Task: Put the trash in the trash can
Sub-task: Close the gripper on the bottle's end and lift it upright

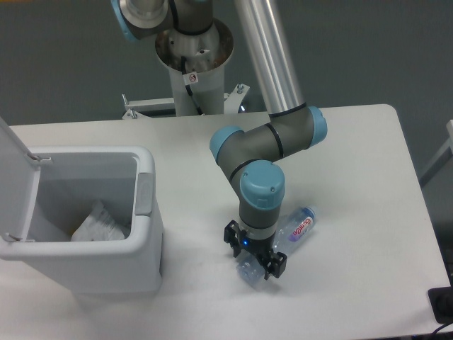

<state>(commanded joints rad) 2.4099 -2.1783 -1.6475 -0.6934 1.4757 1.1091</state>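
The clear plastic bottle point(297, 229) with a pink-purple label lies slanted on the table right of centre, its cap end pointing up-right. My gripper point(255, 259) is low over the bottle's lower-left end. It is open, one finger on each side of the bottle. The white trash can point(92, 265) stands at the left with its lid swung open. Inside it lies the crumpled whitish wrapper point(95, 225).
The arm's base column point(192, 57) rises at the back centre of the white table point(354, 156). The trash can's open lid point(14, 177) sticks up at the far left edge. A dark object point(442, 304) shows at the lower right corner.
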